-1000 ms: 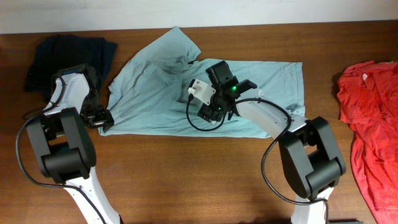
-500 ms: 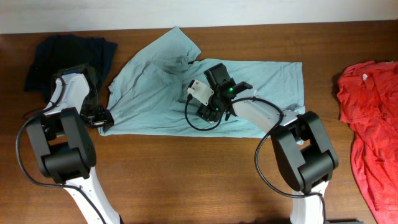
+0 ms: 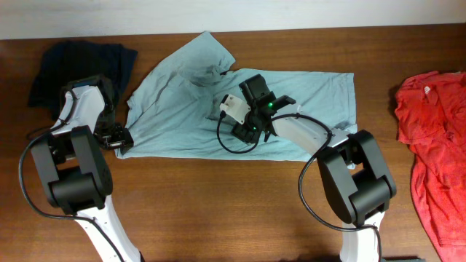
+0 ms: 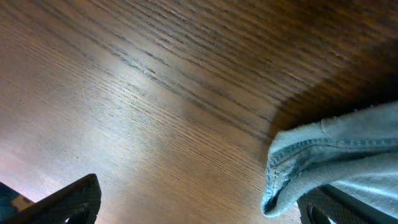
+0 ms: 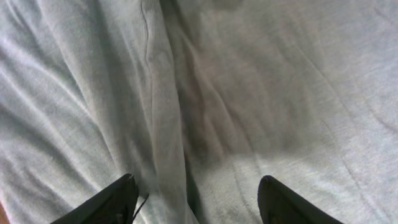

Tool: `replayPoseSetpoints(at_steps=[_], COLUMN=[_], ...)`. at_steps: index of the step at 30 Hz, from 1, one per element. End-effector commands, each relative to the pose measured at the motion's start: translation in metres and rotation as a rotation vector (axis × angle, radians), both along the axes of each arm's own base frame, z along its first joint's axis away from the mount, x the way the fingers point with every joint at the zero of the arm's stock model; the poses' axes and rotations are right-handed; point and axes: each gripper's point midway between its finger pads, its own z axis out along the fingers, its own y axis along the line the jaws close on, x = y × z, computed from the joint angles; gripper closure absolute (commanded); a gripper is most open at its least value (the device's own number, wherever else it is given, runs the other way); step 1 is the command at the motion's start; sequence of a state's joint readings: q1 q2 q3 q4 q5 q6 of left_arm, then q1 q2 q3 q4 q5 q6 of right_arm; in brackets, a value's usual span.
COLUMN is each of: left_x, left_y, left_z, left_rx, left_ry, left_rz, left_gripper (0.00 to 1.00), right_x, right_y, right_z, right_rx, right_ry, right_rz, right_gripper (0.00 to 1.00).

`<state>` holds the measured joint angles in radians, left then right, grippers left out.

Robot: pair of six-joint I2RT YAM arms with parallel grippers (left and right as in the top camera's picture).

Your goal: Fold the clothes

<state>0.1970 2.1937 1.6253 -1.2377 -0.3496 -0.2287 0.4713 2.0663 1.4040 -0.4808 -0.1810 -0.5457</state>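
A light blue shirt (image 3: 306, 98) lies spread across the middle of the wooden table (image 3: 218, 204). My left gripper (image 3: 125, 140) is open at the shirt's lower left corner; in the left wrist view the hemmed corner (image 4: 323, 155) lies by the right finger, with bare wood between the fingers (image 4: 199, 202). My right gripper (image 3: 251, 129) is open over the middle of the shirt; the right wrist view shows both fingers (image 5: 199, 199) wide apart just above wrinkled blue fabric (image 5: 249, 93) with a fold ridge between them.
A dark navy garment (image 3: 80, 65) lies bunched at the back left, behind my left arm. A red shirt (image 3: 437, 145) lies at the right edge of the table. Bare wood runs along the front of the table.
My right gripper has closed slightly over the shirt, with the arm swinging a little. The left arm and the shirt have not visibly moved.
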Motion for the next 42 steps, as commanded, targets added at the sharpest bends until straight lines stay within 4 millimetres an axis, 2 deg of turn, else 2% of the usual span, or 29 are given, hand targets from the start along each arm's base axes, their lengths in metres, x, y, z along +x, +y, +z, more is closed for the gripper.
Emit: replayPoseSetpoints(at_steps=[1, 4, 11, 40, 42], left_x=[-0.005, -0.005, -0.005, -0.005, -0.005], left_y=[0.004, 0.004, 0.004, 0.004, 0.004], left_z=[-0.007, -0.007, -0.007, -0.007, -0.007], left_rx=[0.016, 0.016, 0.016, 0.016, 0.016], left_ry=[0.029, 0.029, 0.029, 0.029, 0.029], left_rz=[0.002, 0.002, 0.001, 0.002, 0.001], left_gripper=[0.01, 0.01, 0.01, 0.01, 0.01], right_x=[-0.005, -0.006, -0.007, -0.009, -0.008], right_y=[0.001, 0.001, 0.000, 0.001, 0.001], right_z=[-0.005, -0.006, -0.011, -0.019, -0.019], right_rx=[-0.004, -0.004, -0.009, -0.011, -0.010], right_ry=[0.017, 0.020, 0.028, 0.047, 0.045], right_rz=[0.003, 0.000, 0.000, 0.002, 0.002], right_gripper=[0.37, 0.44, 0.47, 0.46, 0.49])
